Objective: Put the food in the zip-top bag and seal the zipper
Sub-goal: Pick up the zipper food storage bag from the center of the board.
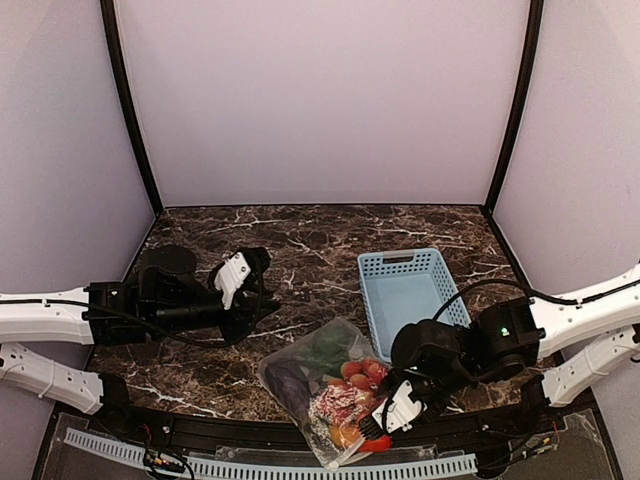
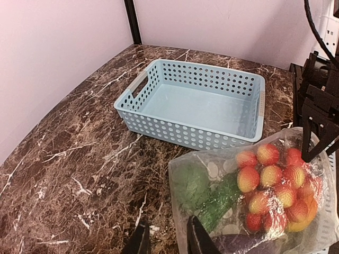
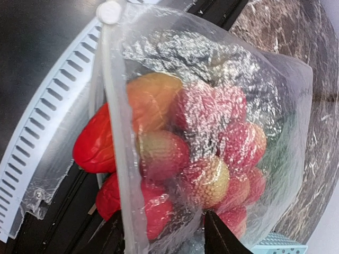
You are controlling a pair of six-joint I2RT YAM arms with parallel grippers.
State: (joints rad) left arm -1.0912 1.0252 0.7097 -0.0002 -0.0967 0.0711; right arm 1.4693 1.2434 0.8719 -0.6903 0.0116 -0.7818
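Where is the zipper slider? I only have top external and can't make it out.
Observer: The right wrist view shows the slider at the far end of the zipper, which runs down between the right fingers.
Operator: Any food across the strip?
Observer: Yes, a red piece sits on the strip's outer side.
Operator: Are the left fingers holding anything?
Observer: No. The left wrist view shows the left fingers apart with nothing between them, just off the bag.
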